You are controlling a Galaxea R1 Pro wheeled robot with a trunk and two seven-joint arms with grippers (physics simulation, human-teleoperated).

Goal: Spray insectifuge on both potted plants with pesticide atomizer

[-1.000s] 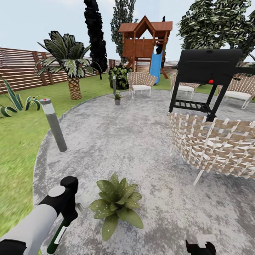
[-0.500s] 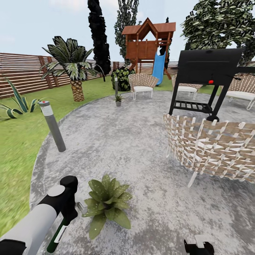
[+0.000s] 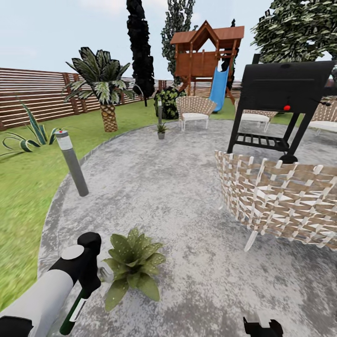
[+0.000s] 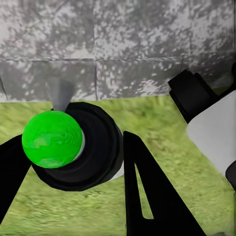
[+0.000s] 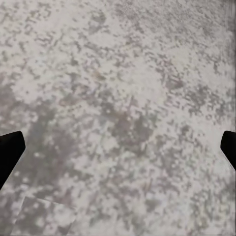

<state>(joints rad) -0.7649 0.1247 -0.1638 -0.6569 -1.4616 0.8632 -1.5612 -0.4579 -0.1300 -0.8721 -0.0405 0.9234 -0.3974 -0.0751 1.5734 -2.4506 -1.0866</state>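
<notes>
**Left arm holds the sprayer beside the near potted plant**

The left gripper (image 4: 73,162) is closed around a pesticide atomizer with a black round head and bright green knob (image 4: 52,139) — its black fingers (image 4: 147,191) press against either side of the head. In the head view the white-and-black left arm comes in from the lower left corner, with the atomizer's green and white body (image 3: 75,311) hanging below the wrist, just beside the near potted plant, a low rosette of speckled green leaves (image 3: 131,264) on the round mottled grey paved patio (image 3: 178,187).

The second small potted plant in a grey pot (image 3: 161,131) stands far across the patio at its edge, near a woven chair with a white cushion (image 3: 194,111). A short grey bollard lamp (image 3: 71,163) stands at the patio's left rim, by the green lawn (image 3: 23,187). A nearer woven chair (image 3: 281,199) sits to the right, with a black barbecue grill (image 3: 285,100) behind it.

The right gripper (image 5: 118,147) hangs over bare paving — its dark fingertips (image 5: 10,150) stand wide apart at the frame's edges with nothing between them.
</notes>
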